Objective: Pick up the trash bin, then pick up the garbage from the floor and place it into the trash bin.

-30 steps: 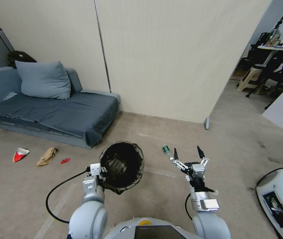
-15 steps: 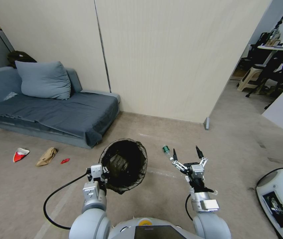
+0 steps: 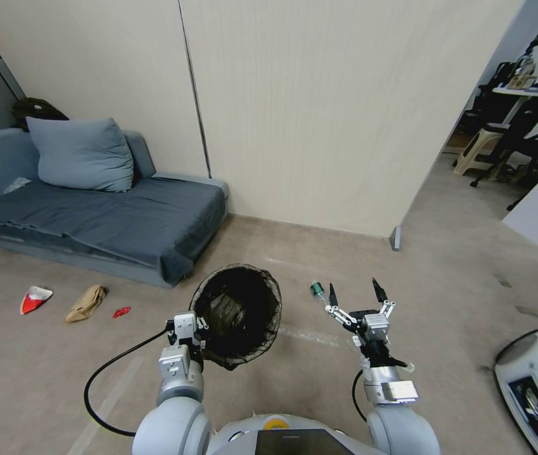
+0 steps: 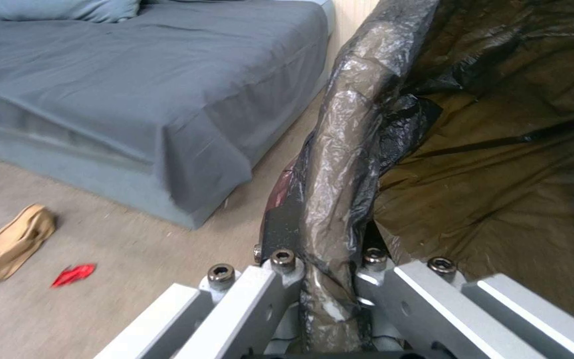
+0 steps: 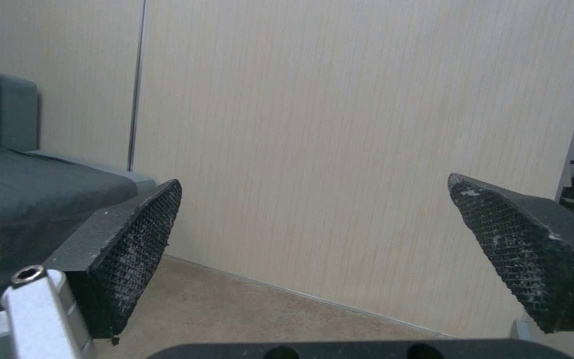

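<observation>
Two grippers are up in front of the robot. The left gripper (image 3: pixel 188 330) is clamped on the left rim of the trash bin (image 3: pixel 237 316), which hangs off the floor at about 11 o'clock from the robot's chest, tilted so its dark mouth faces up toward the head camera. In the left wrist view the black bag liner (image 4: pixel 340 164) is bunched over the rim and pinched between the metal fingers (image 4: pixel 260 294), one on each side of the wall.

The right gripper (image 3: pixel 354 292) is held out at about 1 o'clock, its jaws spread wide and holding nothing; the right wrist view shows its two black textured pads (image 5: pixel 134 239) well apart, with the beige wall panel (image 5: pixel 340 149) beyond them.

A small green bottle (image 3: pixel 316 290) lies on the floor at roughly 12 o'clock, just beside the left fingertip of the right gripper as the head view has it, though whether they touch cannot be told.

Three more pieces of garbage lie at about 10 o'clock, near the front edge of the grey sofa (image 3: pixel 105 215): a red-and-white wrapper (image 3: pixel 34 298) farthest out, a tan paper bag (image 3: pixel 84 303) next to it, and a small red scrap (image 3: pixel 121 311) nearest the bin. All three are well apart from both grippers. A black cable (image 3: pixel 101 379) loops from the left arm across the floor.
</observation>
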{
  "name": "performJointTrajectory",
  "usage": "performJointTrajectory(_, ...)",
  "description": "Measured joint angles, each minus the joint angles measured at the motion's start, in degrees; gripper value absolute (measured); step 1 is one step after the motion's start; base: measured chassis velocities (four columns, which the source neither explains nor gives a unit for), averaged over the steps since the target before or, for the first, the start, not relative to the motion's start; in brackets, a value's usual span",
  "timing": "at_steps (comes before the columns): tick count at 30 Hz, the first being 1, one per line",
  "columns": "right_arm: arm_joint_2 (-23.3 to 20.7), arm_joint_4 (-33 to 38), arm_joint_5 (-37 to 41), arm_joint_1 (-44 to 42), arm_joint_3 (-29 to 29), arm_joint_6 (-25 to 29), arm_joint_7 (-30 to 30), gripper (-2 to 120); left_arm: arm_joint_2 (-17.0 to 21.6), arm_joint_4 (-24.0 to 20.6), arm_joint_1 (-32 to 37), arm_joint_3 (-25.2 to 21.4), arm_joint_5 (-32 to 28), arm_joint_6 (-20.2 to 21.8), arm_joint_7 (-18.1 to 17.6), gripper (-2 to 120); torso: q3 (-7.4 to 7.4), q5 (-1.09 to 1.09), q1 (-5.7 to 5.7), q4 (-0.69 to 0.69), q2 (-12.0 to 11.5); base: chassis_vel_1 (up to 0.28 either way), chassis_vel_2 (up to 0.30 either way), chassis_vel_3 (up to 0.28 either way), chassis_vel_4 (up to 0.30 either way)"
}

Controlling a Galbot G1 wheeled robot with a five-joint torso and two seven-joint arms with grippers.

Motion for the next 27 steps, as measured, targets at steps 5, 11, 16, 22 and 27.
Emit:
performJointTrajectory(5,0.00,-0.03,-0.04,0.00,0.01,0.00,-0.16,100,-0.04,-0.01,-0.02,0.10,0.22,0.01,-0.01,1,0.00,-0.01,0.00,0.01,0.00,-0.090,0.096,0.109,-0.113)
performJointTrajectory(11,0.00,-0.18,-0.11,0.00,0.16,0.16,-0.58,100,-0.06,0.17,-0.21,0.00,0.31,0.01,0.00,1,0.00,-0.01,0.00,0.01,0.00,-0.121,0.116,0.115,-0.105)
performJointTrajectory(16,0.00,-0.49,0.03,0.09,0.16,1.60,-1.42,100,-0.11,0.37,-0.29,-0.01,0.31,-0.01,0.00,1,0.01,-0.02,0.00,0.00,0.00,-0.114,0.112,0.103,-0.102)
performJointTrajectory(22,0.00,-0.90,0.48,0.26,0.16,3.70,-3.01,100,-0.25,0.46,-0.33,0.04,0.32,-0.01,0.00,1,0.00,-0.01,0.00,0.01,0.00,-0.027,0.015,0.021,-0.017)
performJointTrajectory(27,0.00,-1.05,0.13,0.36,0.09,4.27,-3.69,100,-0.44,0.52,-0.37,0.32,0.59,-0.01,0.04,1,0.00,-0.01,0.00,0.00,0.00,0.000,0.000,0.000,0.000)
